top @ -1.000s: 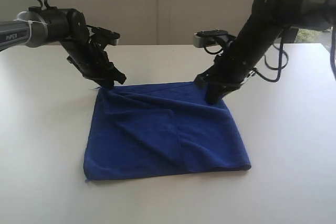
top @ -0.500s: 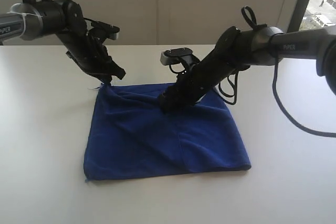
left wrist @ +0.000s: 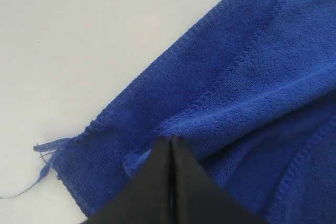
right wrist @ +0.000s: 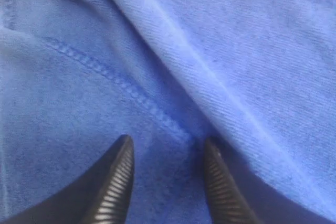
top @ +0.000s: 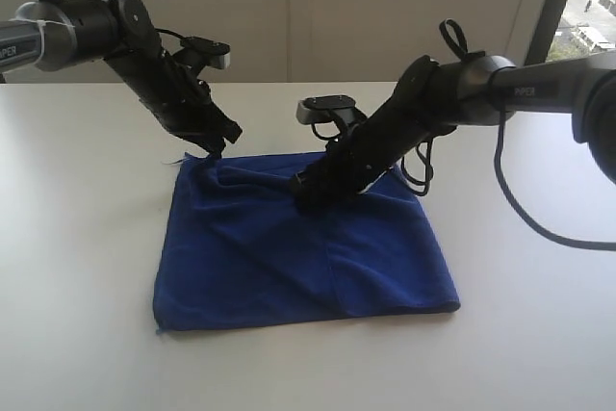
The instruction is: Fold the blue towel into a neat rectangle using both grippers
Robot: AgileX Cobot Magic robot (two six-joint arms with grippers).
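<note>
The blue towel point(top: 308, 247) lies spread on the white table, rumpled along its far edge. My left gripper point(top: 217, 144) is at the towel's far left corner. In the left wrist view its jaws point(left wrist: 171, 141) are pressed together, with a small ridge of the blue towel point(left wrist: 247, 77) bunched at their tips. A frayed thread hangs from that corner. My right gripper point(top: 304, 190) reaches over the towel's upper middle, in from the far edge. Its ribbed fingers point(right wrist: 118, 182) stand apart, tips point(right wrist: 168, 148) down on the towel point(right wrist: 79, 103) beside a stitched seam and a fold.
The white table point(top: 520, 334) extends around the towel on all sides. Black cables loop off both arms above the far side. A wall and a window stand behind the table.
My right gripper left the far right corner, swung to the towel's upper middle, in from the far edge, and opened. My left gripper shut at the far left corner and shifted slightly right.
</note>
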